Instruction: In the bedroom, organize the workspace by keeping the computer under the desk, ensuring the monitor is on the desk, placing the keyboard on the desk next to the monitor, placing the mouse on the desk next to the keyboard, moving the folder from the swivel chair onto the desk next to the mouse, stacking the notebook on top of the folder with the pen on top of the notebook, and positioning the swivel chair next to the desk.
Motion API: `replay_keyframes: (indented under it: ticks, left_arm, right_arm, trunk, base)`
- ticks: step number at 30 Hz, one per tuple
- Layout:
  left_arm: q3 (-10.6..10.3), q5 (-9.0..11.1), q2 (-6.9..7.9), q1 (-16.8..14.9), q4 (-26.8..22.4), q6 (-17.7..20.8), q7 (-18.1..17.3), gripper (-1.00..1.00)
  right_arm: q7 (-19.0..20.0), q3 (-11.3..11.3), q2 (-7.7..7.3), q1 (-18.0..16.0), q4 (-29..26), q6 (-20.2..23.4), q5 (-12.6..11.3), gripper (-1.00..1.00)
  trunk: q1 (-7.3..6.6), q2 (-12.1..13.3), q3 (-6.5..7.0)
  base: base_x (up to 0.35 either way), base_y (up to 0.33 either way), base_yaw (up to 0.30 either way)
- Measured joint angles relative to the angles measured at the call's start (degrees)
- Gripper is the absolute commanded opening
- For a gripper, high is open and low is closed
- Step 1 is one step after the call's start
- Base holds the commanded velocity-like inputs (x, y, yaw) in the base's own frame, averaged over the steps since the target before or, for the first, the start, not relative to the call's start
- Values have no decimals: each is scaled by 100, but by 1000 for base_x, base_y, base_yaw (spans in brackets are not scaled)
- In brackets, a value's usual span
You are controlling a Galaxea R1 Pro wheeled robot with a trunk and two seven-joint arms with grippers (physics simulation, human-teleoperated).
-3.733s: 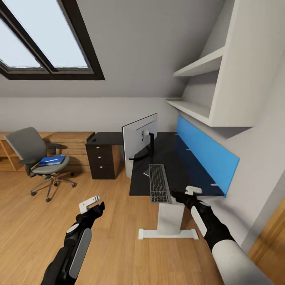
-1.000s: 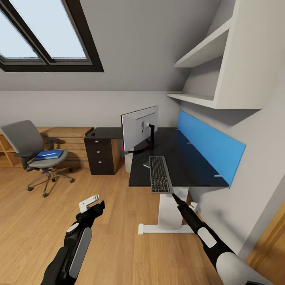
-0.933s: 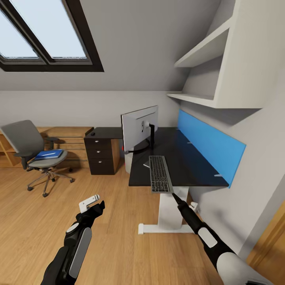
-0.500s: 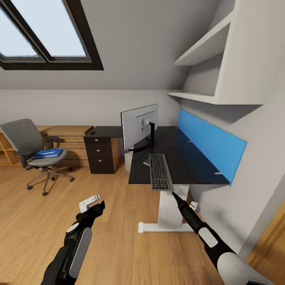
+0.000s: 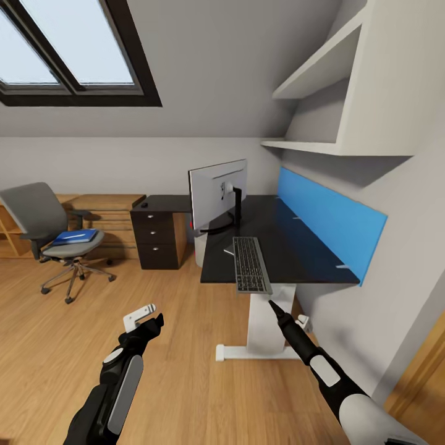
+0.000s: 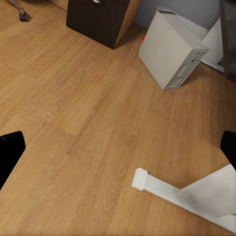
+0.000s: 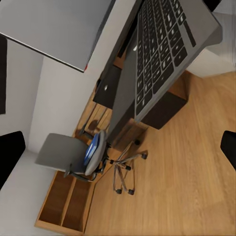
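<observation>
Since the earliest frame the right arm has dropped from above the desktop to below the desk's near edge, and the head camera has tilted slightly. The right gripper [image 5: 272, 304] now is near the overhanging end of the keyboard [image 5: 250, 264], just short of it; in the right wrist view its two dark fingertips [image 7: 11, 153] sit at opposite borders, spread wide and empty. The left gripper [image 5: 143, 316] hovers over the wooden floor [image 5: 185, 371], its fingers likewise apart in the left wrist view. The keyboard lies on the desk [image 5: 290, 247], its near end projecting past the edge, in front of the monitor [image 5: 216, 194]. The computer [image 6: 173, 49] stands on the floor beside the drawer unit [image 5: 157, 241]. A small dark lump on the drawer unit is probably the mouse [image 5: 144, 204]. The folder [image 5: 75, 236] rests on the swivel chair [image 5: 52, 232], well apart from the desk.
</observation>
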Motion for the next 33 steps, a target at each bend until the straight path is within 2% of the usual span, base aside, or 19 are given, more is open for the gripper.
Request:
replay_keyframes:
  ticks: [14,21,33]
  left_arm:
    - [0,-1,-1,0,0,-2,0,100]
    - [-2,-1,-4,0,0,-5,0,100]
    - [-8,1,-4,0,0,-5,0,100]
  right_arm:
    - [-47,7,43,0,-39,-47,-14,100]
    - [-466,1,43,0,-50,-43,-38,100]
    - [-600,-6,48,0,-51,-34,-54,100]
  trunk:
    - [308,-562,-251]
    - [461,-843,-377]
    - [725,-1324,-593]
  base:
    - [0,0,0]
    - [0,0,0]
    - [0,0,0]
